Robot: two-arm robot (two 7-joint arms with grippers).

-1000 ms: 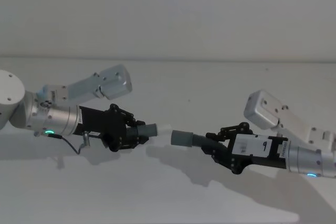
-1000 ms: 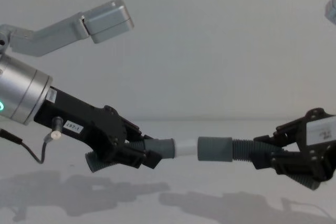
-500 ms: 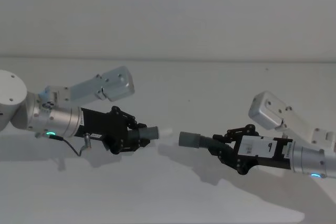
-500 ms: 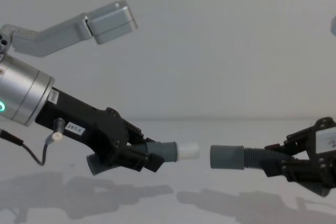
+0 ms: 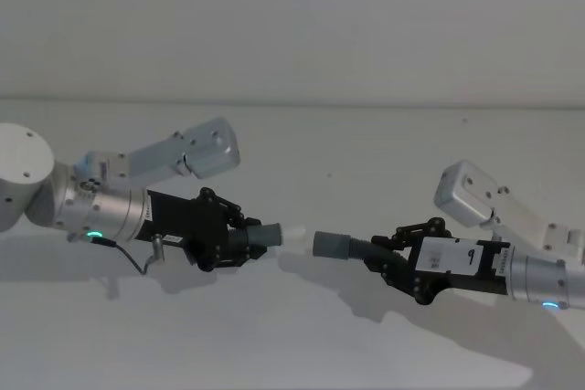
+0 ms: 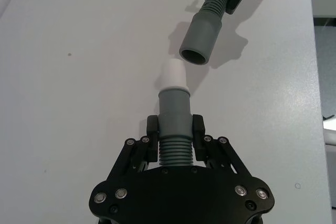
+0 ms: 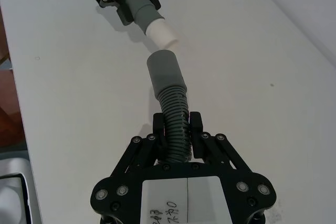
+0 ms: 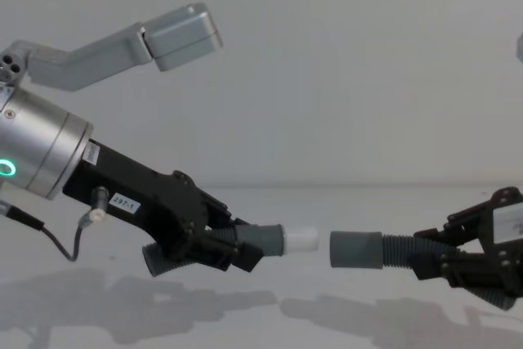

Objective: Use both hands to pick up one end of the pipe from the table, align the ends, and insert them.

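The short dark grey tube piece with a white tip (image 8: 282,239) sits clamped in my left black parallel-jaw gripper (image 8: 214,247), held up over the plain white table (image 5: 302,335), towards its left side. Its tip points at the open smooth cuff of the longer ribbed grey tube (image 8: 372,250), a small gap between them, not touching. My right black gripper (image 8: 458,266) is closed on that tube's ribbed part, over the table's right side.
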